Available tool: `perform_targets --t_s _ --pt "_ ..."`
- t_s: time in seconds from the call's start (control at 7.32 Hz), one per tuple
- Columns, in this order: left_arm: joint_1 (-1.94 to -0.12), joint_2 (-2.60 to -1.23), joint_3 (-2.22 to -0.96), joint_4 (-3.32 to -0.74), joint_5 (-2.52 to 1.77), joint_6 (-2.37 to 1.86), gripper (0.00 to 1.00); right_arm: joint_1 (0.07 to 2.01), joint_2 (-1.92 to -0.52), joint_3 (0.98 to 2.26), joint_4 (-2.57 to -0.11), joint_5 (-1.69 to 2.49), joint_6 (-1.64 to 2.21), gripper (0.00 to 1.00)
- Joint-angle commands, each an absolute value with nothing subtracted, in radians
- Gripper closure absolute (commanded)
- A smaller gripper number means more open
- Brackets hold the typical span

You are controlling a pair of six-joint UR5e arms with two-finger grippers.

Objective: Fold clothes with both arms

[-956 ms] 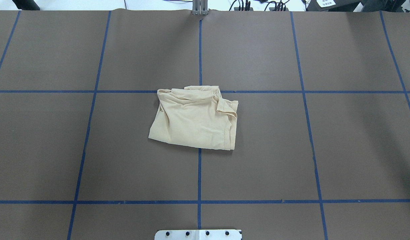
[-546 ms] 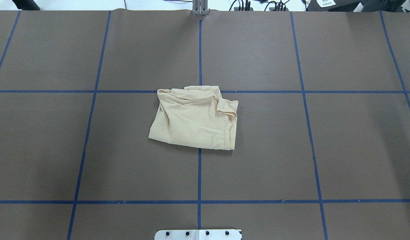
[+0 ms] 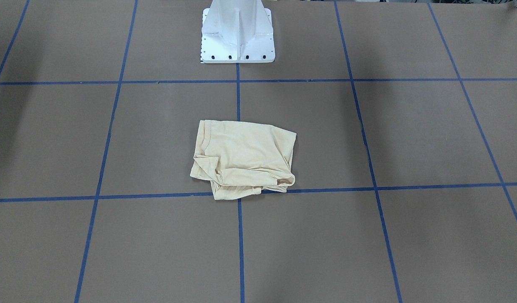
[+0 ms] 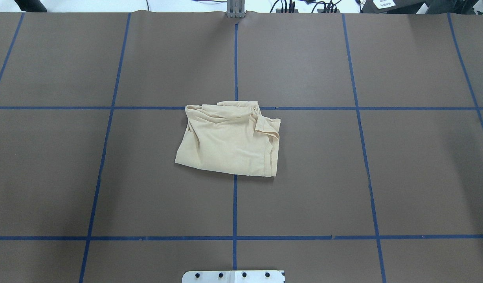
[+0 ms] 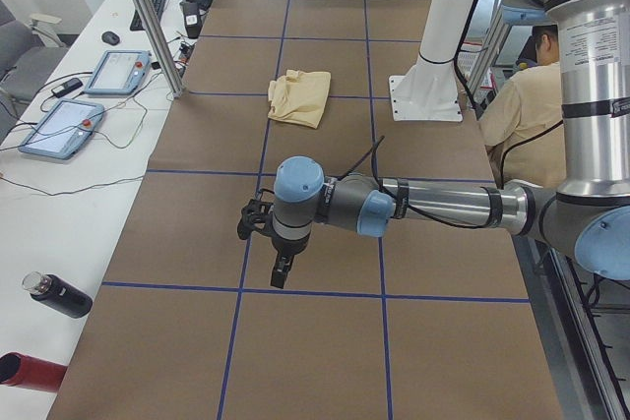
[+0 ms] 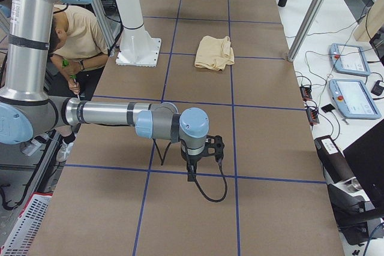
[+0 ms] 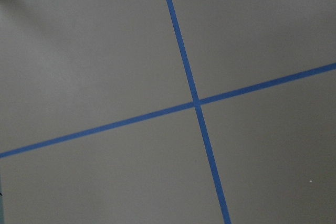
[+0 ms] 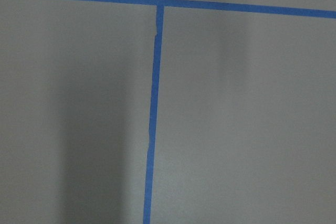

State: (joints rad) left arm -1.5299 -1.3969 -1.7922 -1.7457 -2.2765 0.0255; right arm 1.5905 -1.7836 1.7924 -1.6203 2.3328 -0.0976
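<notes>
Cream-yellow thin-knit T-shirt (image 4: 225, 145): no change vs the earlier overhead frames, same spot, same outline, same creases. No arm in the overhead view then or now.

White bolted pedestal base (image 4: 233, 276) sits at the near edge of the brown paper-covered desk (image 4: 343, 188). The shirt lies further out at desk centre, folded into a rough rectangle over the blue tape grid lines (image 4: 234, 204), right where the centre line meets a cross line. Its near edge is flat and smooth, with a stitched hem running up the right side. The far edge is bunched into soft ridges and just touches the cross line, and a loose folded flap sits at the far right corner. Nothing touches the shirt.

Both arms are well away from it, high over bare desk. The grey left arm (image 5: 443, 206) reaches out with its black left gripper (image 5: 280, 267) pointing down at the desk; can't tell if it is spread or pressed together. The grey right arm (image 6: 108, 112) is the same, and the black right gripper (image 6: 191, 171) also can't be judged. Both wrist views show only brown paper and tape crossings.
</notes>
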Motion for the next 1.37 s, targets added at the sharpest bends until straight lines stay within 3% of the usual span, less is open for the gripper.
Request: perform_targets --t_s 0.0,1.23 --pt "-1.534 -1.379 -1.767 -1.752 -2.351 0.023 0.00 1.591 -1.786 1.793 -1.608 2.350 -0.086 0.00" --pt "-1.575 -1.339 -1.787 -1.743 -2.193 0.031 0.00 1.591 -1.782 1.801 -1.605 2.347 -0.097 0.00"
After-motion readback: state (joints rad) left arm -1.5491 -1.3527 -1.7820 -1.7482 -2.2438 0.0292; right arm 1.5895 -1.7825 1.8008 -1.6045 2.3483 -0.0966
